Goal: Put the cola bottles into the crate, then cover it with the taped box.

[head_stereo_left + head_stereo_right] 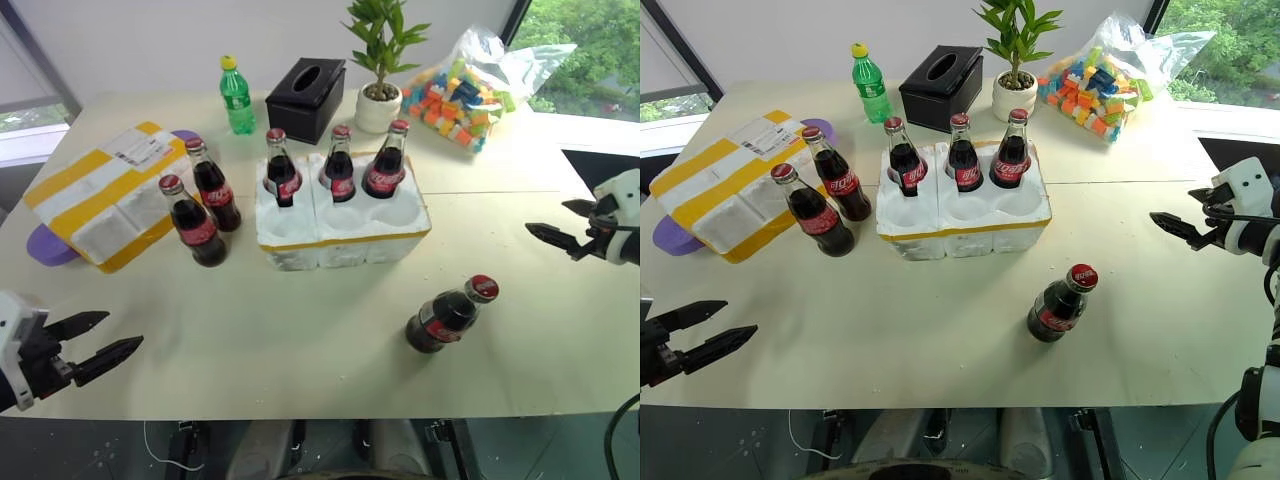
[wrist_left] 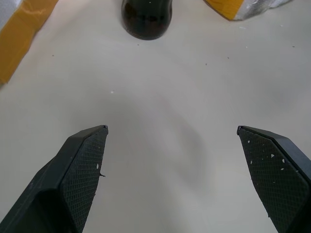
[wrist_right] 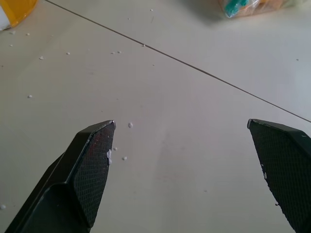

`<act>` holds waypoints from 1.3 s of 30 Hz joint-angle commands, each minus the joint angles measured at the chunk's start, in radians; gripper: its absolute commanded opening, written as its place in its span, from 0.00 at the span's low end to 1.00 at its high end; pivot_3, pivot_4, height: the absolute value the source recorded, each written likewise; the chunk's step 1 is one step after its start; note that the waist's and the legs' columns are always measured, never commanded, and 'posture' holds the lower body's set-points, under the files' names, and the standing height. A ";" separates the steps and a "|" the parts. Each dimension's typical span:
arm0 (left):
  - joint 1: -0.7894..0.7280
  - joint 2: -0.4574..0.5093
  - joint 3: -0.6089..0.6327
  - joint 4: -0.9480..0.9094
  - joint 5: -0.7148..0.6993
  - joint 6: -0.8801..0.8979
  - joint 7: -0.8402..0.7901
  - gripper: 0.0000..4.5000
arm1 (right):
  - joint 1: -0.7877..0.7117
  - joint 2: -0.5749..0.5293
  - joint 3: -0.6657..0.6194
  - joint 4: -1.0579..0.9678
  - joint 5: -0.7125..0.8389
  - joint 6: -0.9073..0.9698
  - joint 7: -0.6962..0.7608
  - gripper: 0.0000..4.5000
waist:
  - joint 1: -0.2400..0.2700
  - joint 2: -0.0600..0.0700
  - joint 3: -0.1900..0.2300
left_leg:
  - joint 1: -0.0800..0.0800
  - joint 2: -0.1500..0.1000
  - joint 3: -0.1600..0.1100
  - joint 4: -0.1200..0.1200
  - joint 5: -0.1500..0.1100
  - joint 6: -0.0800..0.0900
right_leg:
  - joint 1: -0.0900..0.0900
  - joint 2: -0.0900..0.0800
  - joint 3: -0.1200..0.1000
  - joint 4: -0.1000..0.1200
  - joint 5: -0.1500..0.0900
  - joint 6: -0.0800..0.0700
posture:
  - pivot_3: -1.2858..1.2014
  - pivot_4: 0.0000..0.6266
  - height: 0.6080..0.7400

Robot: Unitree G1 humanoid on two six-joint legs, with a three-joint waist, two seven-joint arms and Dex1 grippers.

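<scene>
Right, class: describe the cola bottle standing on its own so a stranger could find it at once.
Start at the low white styrofoam crate with a thin yellow band, mid-table. Come toward the table's near edge, on the right gripper's side. There stands one small glass bottle of dark cola, red label and cap; unlike its five fellows, it is alone on bare tabletop.

The flat purple object [image 1: 45,247] at nine o'clock lies mostly hidden beneath the yellow-taped white styrofoam box [image 1: 105,195], so its kind cannot be told; the print on that box's white shipping label [image 1: 140,149] is too small to read; in the left wrist view a dark glass cola bottle [image 2: 146,18] is cut off at the frame edge, only its base showing.
</scene>
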State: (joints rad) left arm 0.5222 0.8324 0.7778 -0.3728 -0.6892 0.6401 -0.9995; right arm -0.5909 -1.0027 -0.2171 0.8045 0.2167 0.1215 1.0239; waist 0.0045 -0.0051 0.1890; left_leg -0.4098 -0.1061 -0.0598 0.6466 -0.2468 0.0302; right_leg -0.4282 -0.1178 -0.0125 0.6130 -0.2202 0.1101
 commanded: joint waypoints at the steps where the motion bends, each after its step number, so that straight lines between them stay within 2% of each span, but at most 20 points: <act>1: 0.001 0.001 -0.004 -0.005 0.036 -0.039 0.001 0.99 | -0.030 -0.015 -0.038 0.002 0.016 -0.020 -0.006 1.00 | 0.000 0.000 0.000 | 0.000 0.000 0.000 0.000 0.000 0.000 | 0.000 0.000 0.000 0.000 0.000 0.000 | 0.52 0.24 0.94; 10: -0.072 -0.010 0.004 0.024 0.035 -0.030 0.045 0.99 | -0.030 -0.019 -0.045 0.004 0.024 -0.008 -0.005 1.00 | 0.000 0.000 0.000 | 0.000 0.000 0.000 0.000 0.000 0.000 | 0.000 0.000 0.000 0.000 0.000 0.000 | 0.52 0.24 0.94; 17: -0.192 0.013 -0.004 0.007 -0.061 0.040 0.060 0.99 | -0.063 -0.052 -0.072 -0.083 0.096 0.146 0.095 1.00 | 0.003 0.000 0.000 | 0.000 0.000 0.000 0.001 0.000 0.000 | 0.000 0.000 0.000 0.001 0.000 0.000 | 0.52 0.24 0.94; 20: -0.241 0.029 -0.023 -0.010 -0.096 0.073 0.056 0.99 | -0.082 -0.086 -0.075 -0.168 0.149 0.255 0.186 1.00 | 0.000 0.002 0.001 | 0.000 0.000 0.000 0.001 0.000 0.000 | 0.000 0.000 0.000 0.001 0.000 0.000 | 0.52 0.24 0.94; 24: -0.339 0.046 -0.109 0.009 -0.086 0.074 0.080 0.99 | -0.074 -0.128 -0.063 -0.314 0.223 0.355 0.315 1.00 | 0.002 0.003 0.001 | 0.000 0.000 0.000 0.000 0.000 0.000 | -0.001 0.001 0.000 0.001 0.001 0.001 | 0.52 0.24 0.94; 28: -0.433 0.044 -0.213 0.063 -0.047 0.046 0.086 0.99 | -0.099 -0.151 -0.043 -0.442 0.273 0.444 0.378 1.00 | 0.002 0.003 0.001 | 0.000 0.000 0.000 0.000 0.000 0.000 | -0.001 0.001 0.000 0.001 0.001 0.001 | 0.52 0.24 0.94; 31: -0.511 0.027 -0.280 0.126 -0.006 0.013 0.102 0.99 | -0.122 -0.153 -0.041 -0.537 0.326 0.523 0.402 1.00 | 0.003 0.003 0.001 | 0.000 0.000 0.000 0.000 0.000 0.000 | -0.001 0.001 0.000 0.001 0.002 0.004 | 0.52 0.24 0.94; 35: -0.627 -0.043 -0.356 0.191 0.060 -0.039 0.193 0.99 | -0.133 -0.145 -0.055 -0.695 0.431 0.645 0.405 1.00 | 0.008 0.003 0.002 | 0.000 0.000 0.000 0.000 0.000 0.000 | -0.002 0.000 0.000 0.001 0.002 0.004 | 0.52 0.24 0.94; 39: -0.642 -0.086 -0.392 0.173 0.063 -0.035 0.215 0.99 | -0.093 -0.143 -0.071 -0.823 0.494 0.697 0.393 1.00 | 0.008 0.003 0.002 | -0.001 -0.001 0.000 0.000 -0.001 0.001 | -0.002 0.000 0.000 0.001 0.003 0.005 | 0.52 0.24 0.94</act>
State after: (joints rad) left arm -0.1132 0.7458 0.3831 -0.1768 -0.6279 0.6202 -0.7943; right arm -0.6846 -1.1281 -0.2506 0.0324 0.6702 0.8029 1.4193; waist 0.0127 -0.0025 0.1907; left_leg -0.4110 -0.1069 -0.0595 0.6470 -0.2476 0.0311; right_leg -0.4299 -0.1180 -0.0120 0.6139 -0.2175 0.1147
